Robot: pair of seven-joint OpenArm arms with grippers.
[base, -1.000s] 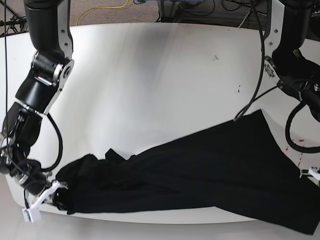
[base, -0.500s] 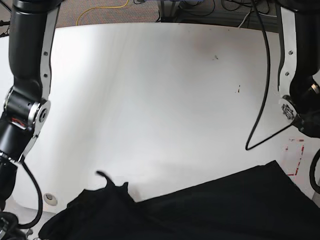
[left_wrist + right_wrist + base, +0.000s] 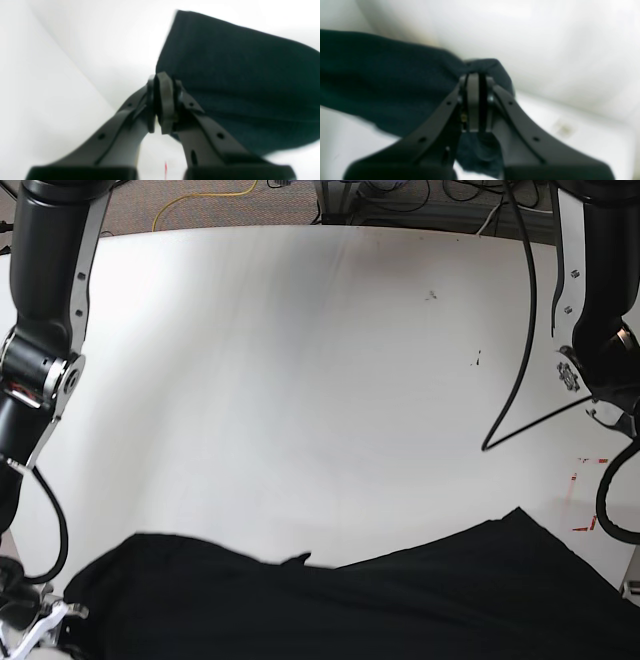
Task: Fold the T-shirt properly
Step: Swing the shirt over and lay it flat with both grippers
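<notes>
Your right gripper [image 3: 476, 102] is clamped on a bunched end of the black T-shirt [image 3: 330, 605]; your left gripper [image 3: 163, 105] pinches the opposite edge, jaws closed. The shirt hangs stretched between them along the near edge of the white table [image 3: 300, 380], long axis running side to side. Both arms sit about equally close to it. The far table beyond the shirt lies open, so judge the lay-down going away from you.
</notes>
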